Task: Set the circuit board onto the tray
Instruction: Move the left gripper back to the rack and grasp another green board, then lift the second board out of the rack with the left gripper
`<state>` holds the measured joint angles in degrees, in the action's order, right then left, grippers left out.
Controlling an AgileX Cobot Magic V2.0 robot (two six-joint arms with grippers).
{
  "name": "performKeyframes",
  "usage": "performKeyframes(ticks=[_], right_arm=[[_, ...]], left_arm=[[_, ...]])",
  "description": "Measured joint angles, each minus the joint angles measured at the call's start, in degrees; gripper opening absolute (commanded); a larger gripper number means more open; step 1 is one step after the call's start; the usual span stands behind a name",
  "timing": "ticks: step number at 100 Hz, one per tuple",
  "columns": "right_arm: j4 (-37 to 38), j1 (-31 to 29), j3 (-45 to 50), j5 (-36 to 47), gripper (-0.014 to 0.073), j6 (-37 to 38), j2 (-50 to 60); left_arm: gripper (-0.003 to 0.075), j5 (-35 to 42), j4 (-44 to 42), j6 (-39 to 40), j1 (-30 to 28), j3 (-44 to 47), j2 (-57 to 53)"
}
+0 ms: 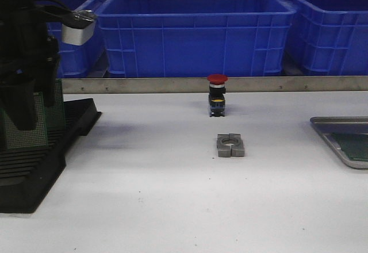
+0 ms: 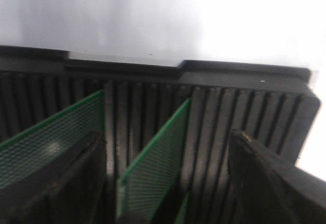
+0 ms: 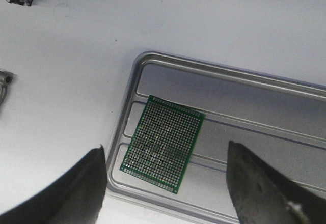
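While the left arm stands upright over the black slotted plastic rack at the table's left edge, its left gripper hangs above the slots with fingers spread wide on either side of an upright green perforated circuit board, touching nothing that can be seen. A second upright green board leans in a slot just beside it. The right gripper hovers released over the shallow grey metal tray, its dark fingers apart and empty.

The white table lies open between rack and tray; only a red-capped push-button switch and a small grey metal split clamp block sit near its middle, well apart from both. A grey metal rail bounds the far edge, with large blue plastic bins behind it.

The tray lies at the table's right edge and holds one flat green perforated board, lying on the ribbed floor near one rounded corner.
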<state>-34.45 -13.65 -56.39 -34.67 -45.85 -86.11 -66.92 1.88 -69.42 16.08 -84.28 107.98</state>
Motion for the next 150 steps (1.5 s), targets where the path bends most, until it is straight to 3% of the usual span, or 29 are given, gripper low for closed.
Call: performKeyframes(ticks=[47, 83, 99, 114, 134, 150], right_arm=[[-0.1, 0.0, 0.0, 0.0, 0.0519, 0.0, 0.0], [-1.4, 0.0, 0.0, 0.0, 0.0518, 0.0, 0.0], [-2.0, 0.6, 0.0, -0.6, 0.0518, 0.0, 0.5], [-2.7, 4.8, 0.0, -1.5, 0.0518, -2.9, 3.1], [-4.3, 15.1, 0.0, -4.6, 0.0518, -10.4, 7.5], [-4.4, 23.3, 0.0, -7.7, 0.0518, -15.8, 9.1]], left_arm=[[-0.0022, -2.7, 0.0, 0.1, 0.0, 0.0, 0.3], [-0.0020, -2.7, -1.9, 0.1, 0.0, 0.0, -3.2], [-0.0020, -3.0, 2.0, 0.1, 0.0, 0.0, -7.1], [-0.0020, -3.2, 12.7, 0.1, 0.0, 0.0, -10.2], [-0.0020, -2.5, 33.9, 0.1, 0.0, 0.0, -10.8], [-0.0020, -2.1, 46.0, -0.4, 0.0, 0.0, -10.8]])
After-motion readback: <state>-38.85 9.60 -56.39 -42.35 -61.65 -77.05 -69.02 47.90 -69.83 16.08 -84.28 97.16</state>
